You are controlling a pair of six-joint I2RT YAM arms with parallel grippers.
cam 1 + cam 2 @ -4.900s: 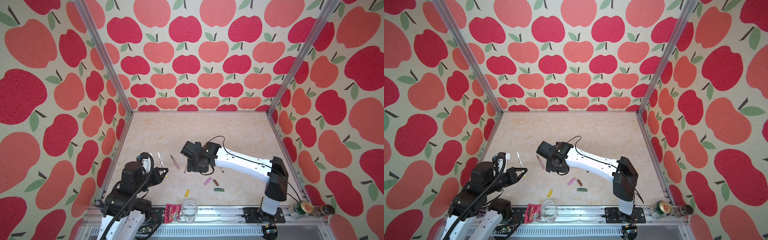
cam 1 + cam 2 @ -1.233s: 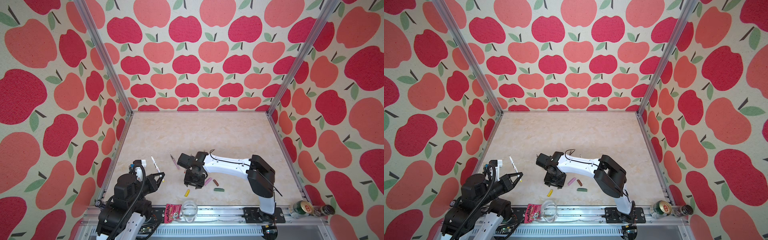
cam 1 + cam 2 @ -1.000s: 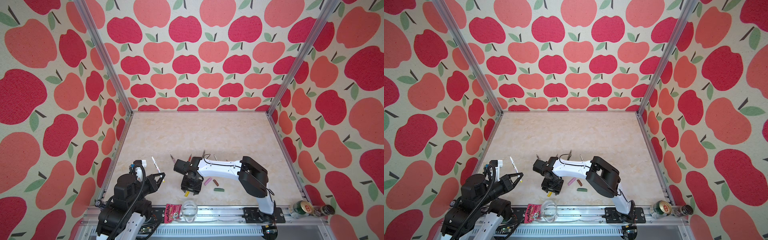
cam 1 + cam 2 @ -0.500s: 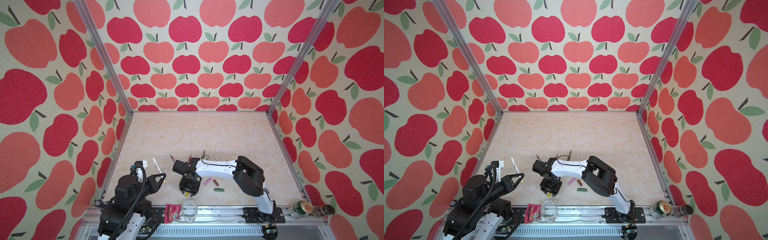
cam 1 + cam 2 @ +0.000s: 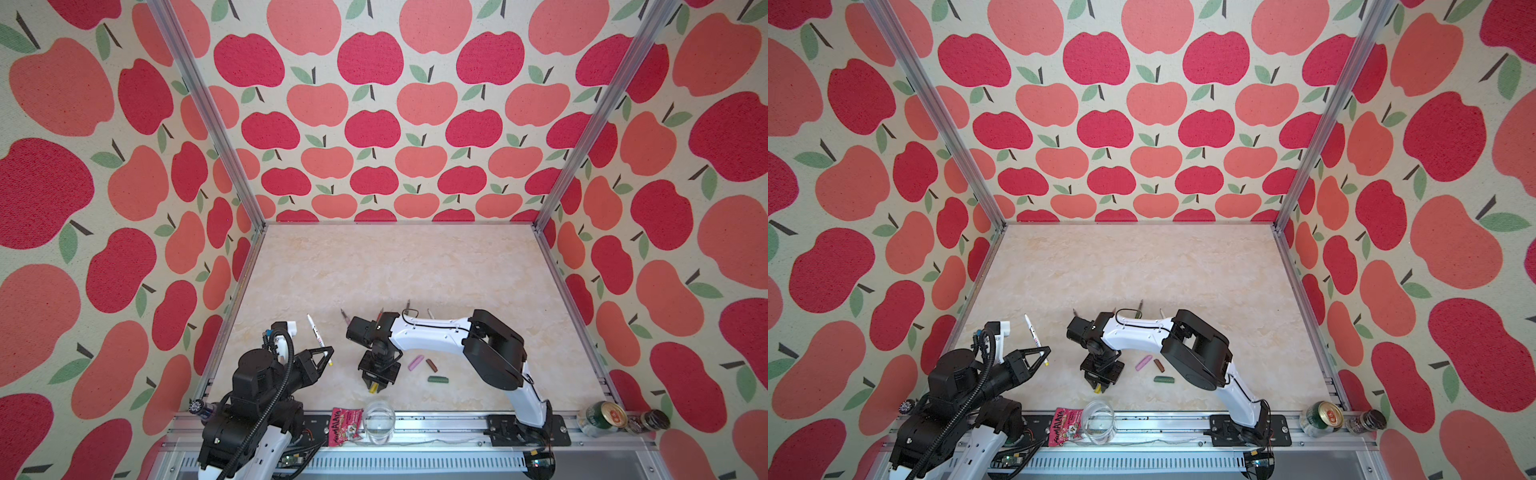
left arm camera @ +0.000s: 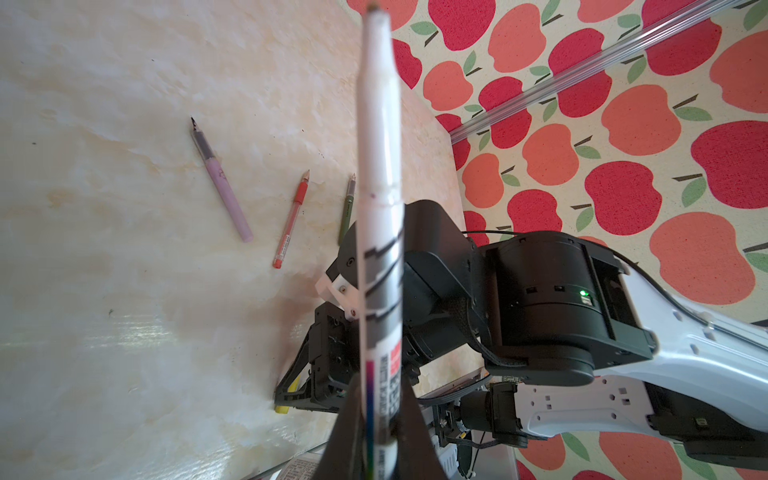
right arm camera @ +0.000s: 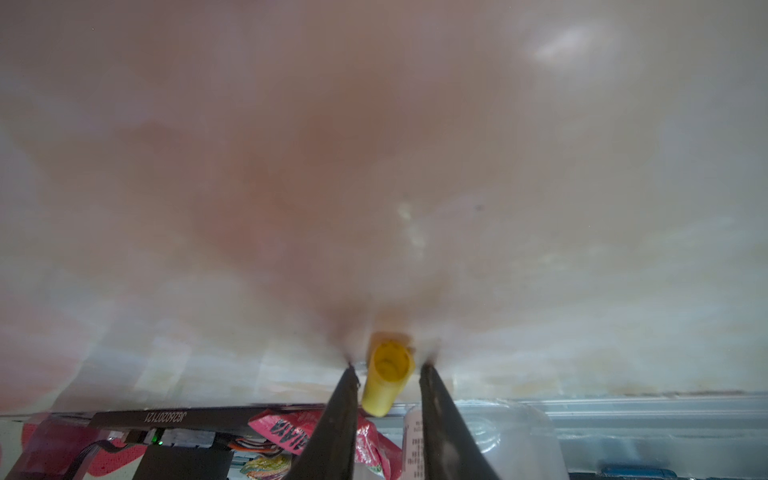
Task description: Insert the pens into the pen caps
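Observation:
My left gripper [image 5: 329,354] is shut on a white-barrelled pen [image 6: 380,199] with dark print, raised over the table's front left with its tip pointing away. My right gripper [image 7: 388,368] stands tip-down on the table, open, its fingers close on either side of the yellow cap [image 7: 388,380] with thin gaps showing. The pink cap [image 5: 415,363], brown cap [image 5: 431,365] and dark green cap [image 5: 438,379] lie just right of it. The lilac-pink pen [image 6: 222,183], red pen [image 6: 291,220] and dark green pen [image 6: 347,208] lie behind my right arm, partly hidden in both top views.
A clear glass [image 5: 378,419] and a pink snack packet [image 5: 344,426] sit on the front rail, just in front of the yellow cap. A can [image 5: 602,417] and a small jar [image 5: 648,422] stand at the front right. Apple-patterned walls close three sides.
My right gripper has swung toward the front edge, come down over the yellow cap, and its jaws have narrowed around it. The left gripper has held the white pen almost still.

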